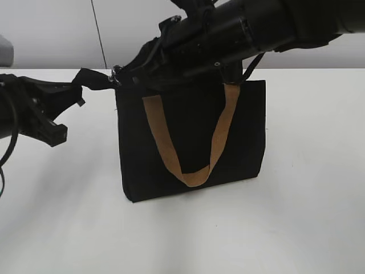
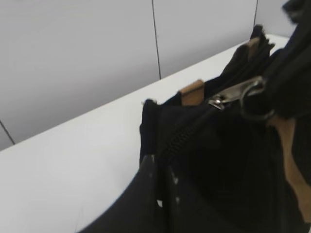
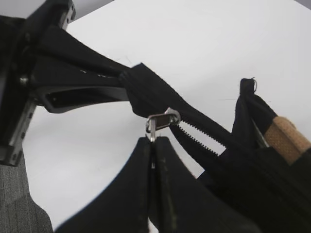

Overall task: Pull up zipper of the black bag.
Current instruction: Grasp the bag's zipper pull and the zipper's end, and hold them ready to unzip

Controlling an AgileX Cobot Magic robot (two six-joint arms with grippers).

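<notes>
The black bag (image 1: 191, 134) stands upright on the white table, its tan strap handle (image 1: 194, 171) hanging down the front. The zipper (image 1: 117, 72), a small silver slider, sits at the bag's top left corner. My right gripper (image 3: 153, 140) is shut on the zipper's ring pull just below the slider (image 3: 164, 118); the teeth behind the slider (image 3: 204, 138) lie apart. My left gripper (image 2: 158, 162) is shut on the black fabric end of the bag's zipper tape (image 2: 150, 126), left of the slider (image 2: 228, 97). In the exterior view the right arm (image 1: 239, 28) reaches across the bag's top, and the left gripper (image 1: 77, 91) is beside the corner.
The white table (image 1: 285, 217) runs around the bag, with a pale wall behind it (image 1: 57, 34). A thin dark cable (image 1: 98, 31) hangs behind the bag's left corner. The left arm's body (image 1: 28, 114) lies low at the left edge.
</notes>
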